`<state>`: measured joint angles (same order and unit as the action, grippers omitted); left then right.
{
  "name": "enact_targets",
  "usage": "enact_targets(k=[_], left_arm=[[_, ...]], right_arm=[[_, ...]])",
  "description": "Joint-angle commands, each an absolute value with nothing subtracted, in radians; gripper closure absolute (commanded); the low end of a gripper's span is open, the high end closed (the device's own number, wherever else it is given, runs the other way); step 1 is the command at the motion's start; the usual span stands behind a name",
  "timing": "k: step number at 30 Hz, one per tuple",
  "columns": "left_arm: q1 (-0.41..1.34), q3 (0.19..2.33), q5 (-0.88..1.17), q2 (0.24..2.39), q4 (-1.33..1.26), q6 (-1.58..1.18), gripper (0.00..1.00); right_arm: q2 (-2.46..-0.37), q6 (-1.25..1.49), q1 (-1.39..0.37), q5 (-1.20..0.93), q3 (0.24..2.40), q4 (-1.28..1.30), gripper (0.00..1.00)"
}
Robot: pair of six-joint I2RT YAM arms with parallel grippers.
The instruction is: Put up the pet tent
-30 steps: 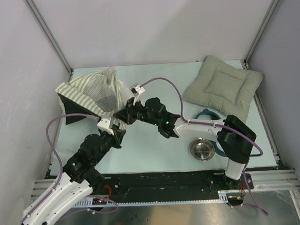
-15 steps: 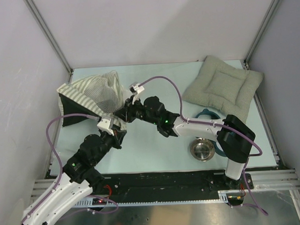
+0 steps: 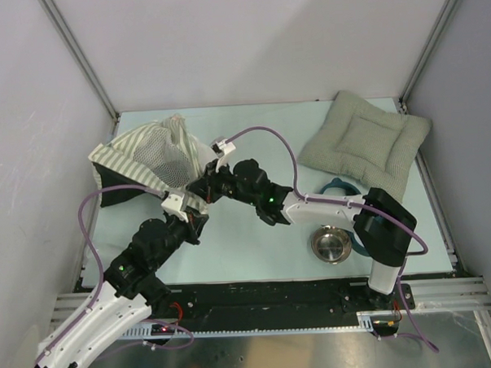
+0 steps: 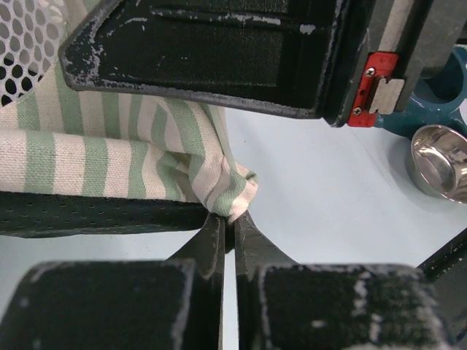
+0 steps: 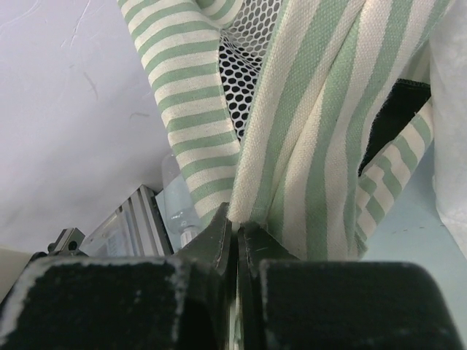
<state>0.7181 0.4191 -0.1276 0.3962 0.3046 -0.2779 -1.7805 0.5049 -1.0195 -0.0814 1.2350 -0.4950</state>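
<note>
The pet tent (image 3: 151, 160), striped green-and-white fabric with a grey mesh window, lies half-collapsed at the table's back left. My left gripper (image 3: 191, 217) is shut on a striped corner of the tent (image 4: 233, 191) well above the table. My right gripper (image 3: 203, 186) is shut on a striped fold of the tent (image 5: 292, 146), right next to the left gripper. The mesh (image 5: 244, 65) shows above the right fingers. The tent's dark inner side (image 3: 115, 183) faces the left wall.
A grey-green quilted cushion (image 3: 366, 140) lies at the back right. A steel bowl (image 3: 330, 245) and a teal ring (image 3: 341, 186) sit near the right arm's base. The bowl (image 4: 440, 162) also shows in the left wrist view.
The tent's top has shifted left and dropped a little, and its fabric has bunched differently. Both grippers keep their hold and have barely moved.
</note>
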Motion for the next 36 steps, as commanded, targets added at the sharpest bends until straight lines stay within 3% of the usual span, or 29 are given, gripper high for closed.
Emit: enact_targets(k=[1, 13, 22, 24, 30, 35, 36], left_arm=[[0.747, 0.463, 0.088, 0.377, 0.293, -0.295, 1.0], [0.747, 0.449, 0.174, 0.388, 0.292, -0.284, 1.0], [0.748, 0.473, 0.089, 0.399, 0.289, -0.306, 0.99], [0.748, 0.469, 0.07, 0.401, 0.29, -0.318, 0.93], [0.748, 0.453, 0.056, 0.39, 0.29, -0.325, 0.62], [0.749, 0.449, 0.032, 0.366, 0.3, -0.299, 0.45], [0.749, 0.453, 0.03, 0.362, 0.305, -0.294, 0.33]], right_arm=[[-1.833, 0.468, -0.991, 0.059, 1.253, -0.556, 1.0], [-1.841, 0.508, -0.985, 0.114, 1.317, -0.563, 1.0], [-1.842, 0.468, -1.027, 0.088, 1.291, -0.474, 1.0], [-1.835, 0.46, -1.029, 0.082, 1.287, -0.456, 1.0], [-1.804, 0.438, -1.03, 0.077, 1.286, -0.413, 1.0], [-1.793, 0.427, -1.031, 0.083, 1.283, -0.406, 1.0], [-1.792, 0.425, -1.032, 0.082, 1.284, -0.407, 1.0]])
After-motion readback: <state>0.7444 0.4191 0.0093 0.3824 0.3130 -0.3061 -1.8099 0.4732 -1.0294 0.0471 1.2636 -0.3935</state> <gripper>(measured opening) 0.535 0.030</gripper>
